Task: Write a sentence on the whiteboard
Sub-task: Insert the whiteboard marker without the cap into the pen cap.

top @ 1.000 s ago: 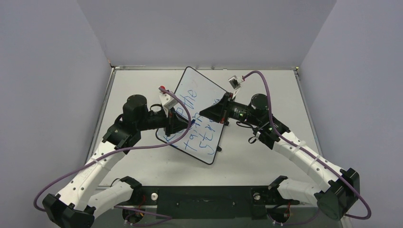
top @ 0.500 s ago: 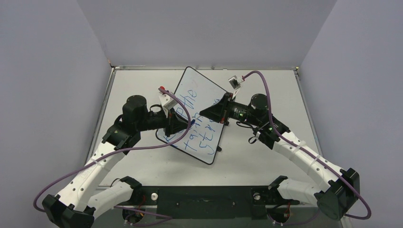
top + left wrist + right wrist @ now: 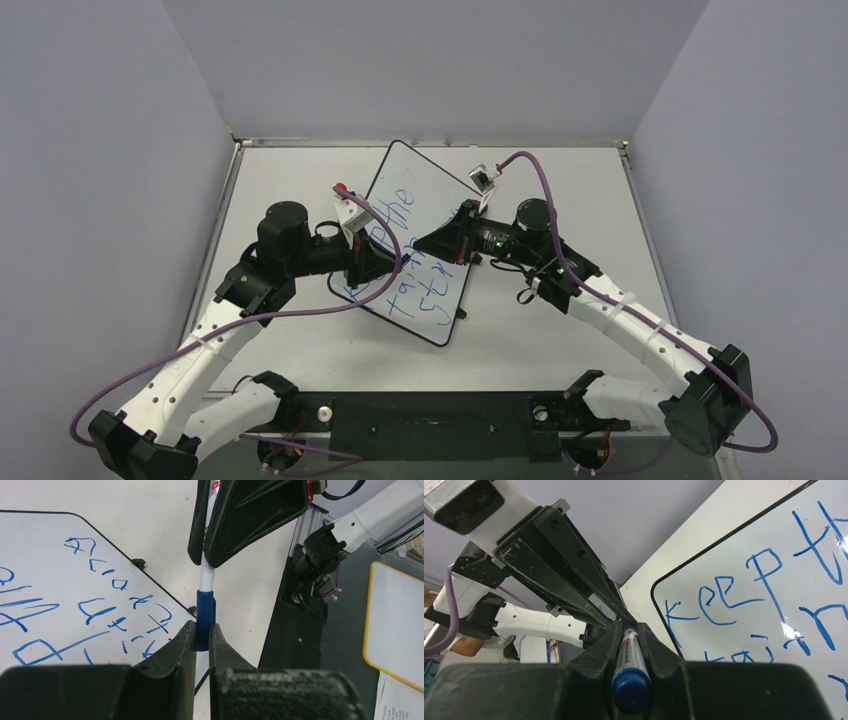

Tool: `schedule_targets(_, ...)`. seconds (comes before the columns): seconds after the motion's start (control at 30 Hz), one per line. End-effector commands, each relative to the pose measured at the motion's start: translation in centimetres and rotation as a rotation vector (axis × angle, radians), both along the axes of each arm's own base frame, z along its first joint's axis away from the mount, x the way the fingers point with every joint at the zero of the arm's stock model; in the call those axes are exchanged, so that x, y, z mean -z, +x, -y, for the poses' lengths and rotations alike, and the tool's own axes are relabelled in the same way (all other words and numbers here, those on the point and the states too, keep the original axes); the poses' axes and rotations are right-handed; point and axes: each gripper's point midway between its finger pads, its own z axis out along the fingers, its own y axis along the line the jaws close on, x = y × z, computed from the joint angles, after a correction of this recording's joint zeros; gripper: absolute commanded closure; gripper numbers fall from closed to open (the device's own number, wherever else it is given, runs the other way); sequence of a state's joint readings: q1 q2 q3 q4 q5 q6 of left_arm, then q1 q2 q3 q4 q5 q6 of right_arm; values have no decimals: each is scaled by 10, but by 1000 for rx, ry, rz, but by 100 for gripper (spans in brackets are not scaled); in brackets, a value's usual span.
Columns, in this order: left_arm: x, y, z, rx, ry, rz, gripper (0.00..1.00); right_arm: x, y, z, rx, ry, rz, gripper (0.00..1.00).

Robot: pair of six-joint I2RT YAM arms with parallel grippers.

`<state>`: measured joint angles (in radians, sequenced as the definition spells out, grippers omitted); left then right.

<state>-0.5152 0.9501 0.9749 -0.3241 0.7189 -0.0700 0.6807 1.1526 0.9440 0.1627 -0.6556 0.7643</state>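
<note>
The whiteboard [image 3: 428,180] lies slanted in the middle of the table. The sentence [image 3: 400,212] is in blue lines, reading about "keep the train str". Both grippers meet above the board's middle. My right gripper [image 3: 420,243] is shut on the marker pen [image 3: 631,655], blue end toward its camera. My left gripper [image 3: 388,262] is shut on the pen's blue cap [image 3: 205,617], which sits on the white pen barrel [image 3: 206,577] leading into the right gripper [image 3: 220,555]. The sentence also shows in the left wrist view [image 3: 100,612] and the right wrist view [image 3: 734,595].
Grey walls enclose the table on three sides. A black base plate [image 3: 430,420] runs along the near edge between the arm bases. Off the table, the left wrist view shows a yellow-rimmed board [image 3: 395,625] on the floor.
My right arm has shifted a little left toward the left gripper, with the pen in it. The left arm has hardly moved.
</note>
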Motion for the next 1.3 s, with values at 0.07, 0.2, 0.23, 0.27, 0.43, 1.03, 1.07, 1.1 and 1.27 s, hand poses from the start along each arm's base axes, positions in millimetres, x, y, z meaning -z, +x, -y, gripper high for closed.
schedule_targets(0.07,-18,-1,1,14,-44,66,100,-6,-10,-8,-51,-3,47,100)
schedule_targets(0.2,-18,-1,0,14,-44,65,100,-1,-16,-15,-84,-19,40,100)
schedule_targets(0.23,-18,-1,0,14,-44,66,100,-1,-17,-16,-89,-21,40,100)
schedule_targets(0.27,-18,-1,0,14,-44,66,100,1,-18,-18,-99,-26,35,100)
schedule_targets(0.43,-19,-1,-1,10,-46,70,100,6,-24,-26,-128,-49,33,100)
schedule_targets(1.03,-28,8,-10,-72,-67,115,100,27,-46,-68,-195,-45,-68,100)
schedule_targets(1.07,-28,9,-10,-78,-67,116,100,29,-47,-70,-198,-44,-77,100)
schedule_targets(1.1,-28,10,-11,-87,-66,119,100,31,-49,-74,-205,-41,-94,100)
schedule_targets(1.27,-29,16,-16,-134,-64,133,100,40,-58,-86,-225,-48,-134,100)
